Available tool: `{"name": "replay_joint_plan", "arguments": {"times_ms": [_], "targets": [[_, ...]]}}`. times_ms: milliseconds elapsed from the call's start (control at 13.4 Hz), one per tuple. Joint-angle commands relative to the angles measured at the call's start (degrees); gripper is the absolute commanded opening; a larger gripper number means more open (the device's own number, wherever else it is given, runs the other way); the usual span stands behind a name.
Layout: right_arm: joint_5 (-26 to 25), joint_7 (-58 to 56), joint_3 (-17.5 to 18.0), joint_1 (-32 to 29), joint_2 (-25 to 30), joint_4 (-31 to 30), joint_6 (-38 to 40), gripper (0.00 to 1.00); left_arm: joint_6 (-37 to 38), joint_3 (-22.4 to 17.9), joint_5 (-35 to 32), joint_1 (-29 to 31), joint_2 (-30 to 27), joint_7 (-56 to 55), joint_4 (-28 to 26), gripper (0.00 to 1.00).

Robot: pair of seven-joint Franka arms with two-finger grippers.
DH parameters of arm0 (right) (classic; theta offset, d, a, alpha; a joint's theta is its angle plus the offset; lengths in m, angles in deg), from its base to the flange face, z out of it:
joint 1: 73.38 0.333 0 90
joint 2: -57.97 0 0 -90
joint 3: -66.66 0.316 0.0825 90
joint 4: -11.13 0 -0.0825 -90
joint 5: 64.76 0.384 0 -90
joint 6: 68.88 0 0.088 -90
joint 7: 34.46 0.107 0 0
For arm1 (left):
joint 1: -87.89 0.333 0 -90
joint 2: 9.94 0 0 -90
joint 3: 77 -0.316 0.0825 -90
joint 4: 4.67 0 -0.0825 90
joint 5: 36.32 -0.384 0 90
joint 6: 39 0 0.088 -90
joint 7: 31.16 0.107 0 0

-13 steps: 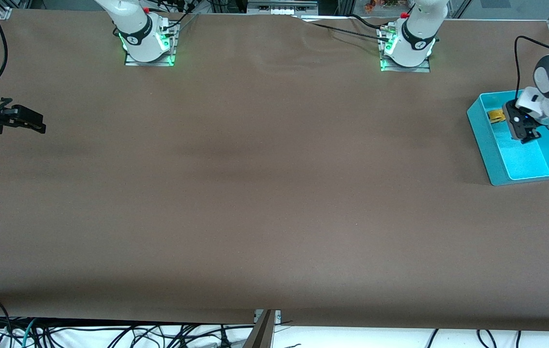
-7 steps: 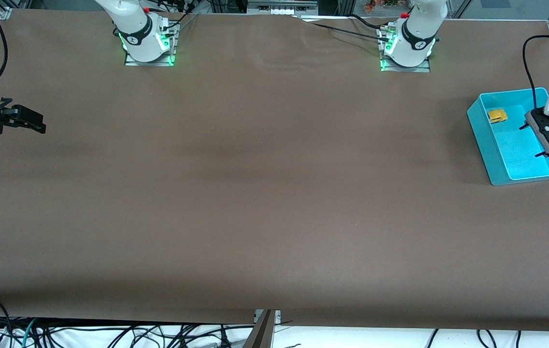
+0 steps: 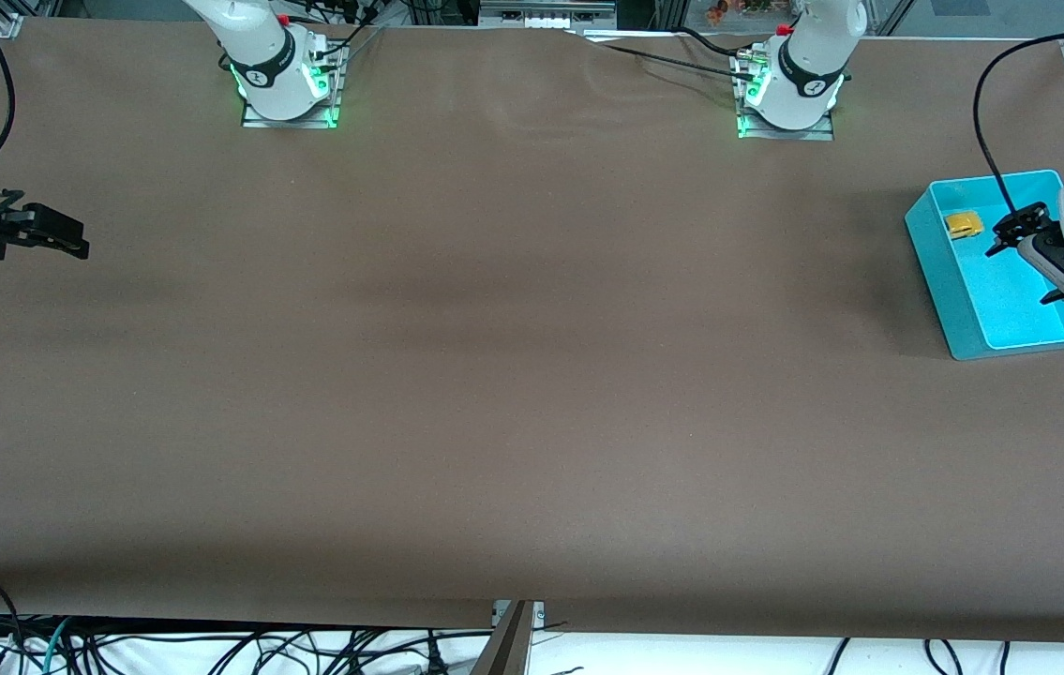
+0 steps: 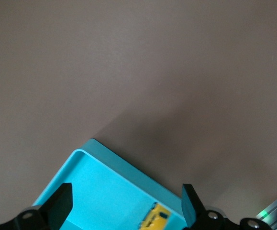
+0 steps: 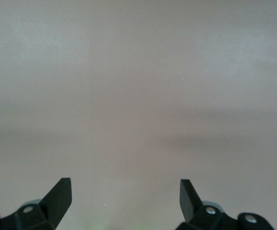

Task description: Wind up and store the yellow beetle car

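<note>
The yellow beetle car (image 3: 964, 224) lies inside the turquoise bin (image 3: 928, 246) at the left arm's end of the worktop (image 3: 494, 375), in the bin's corner farther from the front camera. The left pincer (image 3: 1017, 225) hangs over the bin with its fingers spread wide, holding nothing. The right pincer (image 3: 58, 239) waits over the right arm's end of the worktop, also wide and empty.

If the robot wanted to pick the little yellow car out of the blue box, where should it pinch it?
Probably from straight above, pinching its two long sides. The yellow beetle car lies in the corner of the blue box toward the robots' bases, close to the walls, so a sideways reach looks blocked. The left pincer, open over the box, is closest. The right pincer waits at the table's right-arm end.
</note>
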Motion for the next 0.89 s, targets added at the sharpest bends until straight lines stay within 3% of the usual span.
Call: {"name": "replay_joint_plan", "arguments": {"times_ms": [0,373,820], "targets": [[0.85,0.68,0.21,-0.22,-0.34,1.06,0.26,1.0,8.55,-0.53,1.2,-4.71,-2.8,-19.48,4.67,1.0],[0.85,0.68,0.21,-0.31,-0.34,1.06,0.26,1.0,18.42,-0.88,1.11,-12.81,-4.66,-44.22,14.7,1.0],[0.85,0.68,0.21,-0.22,-0.34,1.06,0.26,1.0,18.6,-0.36,3.84,-13.7,-4.75,-49.16,16.56,1.0]]}}
